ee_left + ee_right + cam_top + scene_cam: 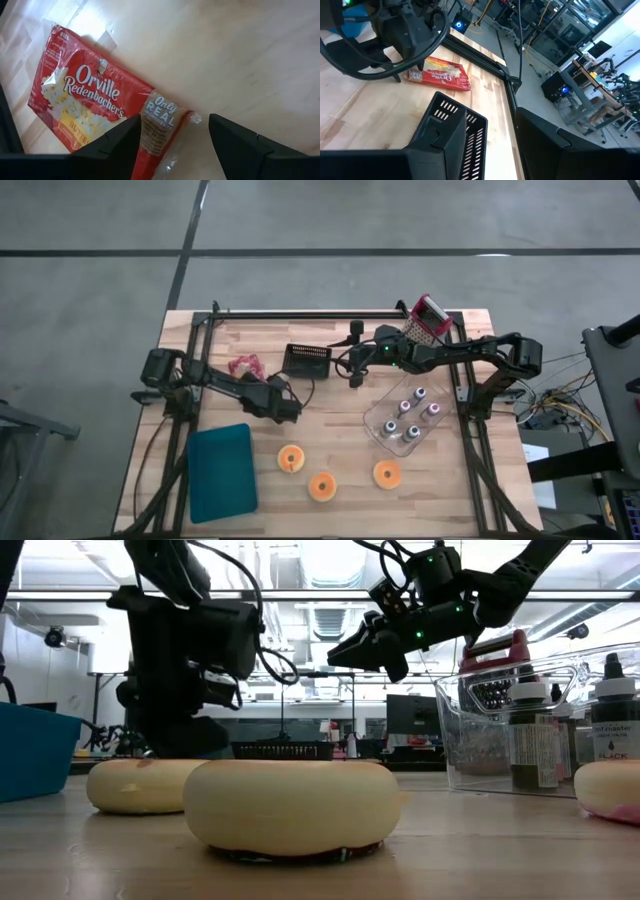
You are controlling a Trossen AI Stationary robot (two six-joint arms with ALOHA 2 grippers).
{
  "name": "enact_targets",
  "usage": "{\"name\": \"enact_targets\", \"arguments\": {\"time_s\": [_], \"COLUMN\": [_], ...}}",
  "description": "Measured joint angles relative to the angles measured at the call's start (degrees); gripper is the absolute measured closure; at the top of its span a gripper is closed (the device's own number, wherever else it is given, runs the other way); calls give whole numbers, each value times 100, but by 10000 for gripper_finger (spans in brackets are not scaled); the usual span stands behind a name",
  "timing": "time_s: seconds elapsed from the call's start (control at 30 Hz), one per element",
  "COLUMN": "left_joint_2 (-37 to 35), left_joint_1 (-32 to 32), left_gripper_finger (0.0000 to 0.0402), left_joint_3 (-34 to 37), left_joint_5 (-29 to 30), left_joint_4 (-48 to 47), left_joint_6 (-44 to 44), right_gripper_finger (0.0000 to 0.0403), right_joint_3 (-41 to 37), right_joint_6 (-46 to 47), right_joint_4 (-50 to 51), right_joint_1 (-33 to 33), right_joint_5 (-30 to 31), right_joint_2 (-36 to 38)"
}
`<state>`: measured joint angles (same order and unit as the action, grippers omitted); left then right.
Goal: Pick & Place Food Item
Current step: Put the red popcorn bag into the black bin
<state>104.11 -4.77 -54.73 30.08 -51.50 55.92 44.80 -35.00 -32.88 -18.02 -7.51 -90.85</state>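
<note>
A red Orville Redenbacher's popcorn bag (95, 102) in clear wrap lies flat on the wooden table (330, 420), left of centre near the far side (243, 366). My left gripper (175, 120) slants down over the bag's near end (411, 75). It is open, with one finger on each side of that end (162, 125), and I see no touch. My right gripper (495, 150) hangs open and empty in the air (372, 645), right of a black basket (306, 360).
Three orange-topped donuts (290, 458) (322, 486) (387, 474) lie along the near side, and a blue tray (220, 470) sits near left. A clear bin of bottles (405, 420) stands at right, a red-handled grater (428, 315) at far right. Black frame rails (330, 315) border the table.
</note>
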Motion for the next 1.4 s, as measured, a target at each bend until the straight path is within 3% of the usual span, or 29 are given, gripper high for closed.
{"name": "enact_targets", "arguments": {"time_s": [0.43, 0.8, 1.03, 1.4], "left_joint_2": [-2, 5, 9, 11], "left_joint_1": [129, 187, 187, 187], "left_gripper_finger": [162, 203, 262, 392], "left_joint_3": [86, 268, 283, 364], "left_joint_5": [76, 232, 161, 118], "left_joint_4": [-243, -230, -215, -173], "left_joint_6": [176, 391, 389, 387], "right_gripper_finger": [239, 235, 237, 243], "right_joint_3": [0, 0, 0, 0], "right_joint_6": [4, -5, 6, 1], "right_joint_4": [0, 0, -1, 0], "right_joint_1": [0, 0, 0, 0], "right_joint_5": [0, 0, 0, -1], "right_joint_2": [0, 0, 0, 1]}}
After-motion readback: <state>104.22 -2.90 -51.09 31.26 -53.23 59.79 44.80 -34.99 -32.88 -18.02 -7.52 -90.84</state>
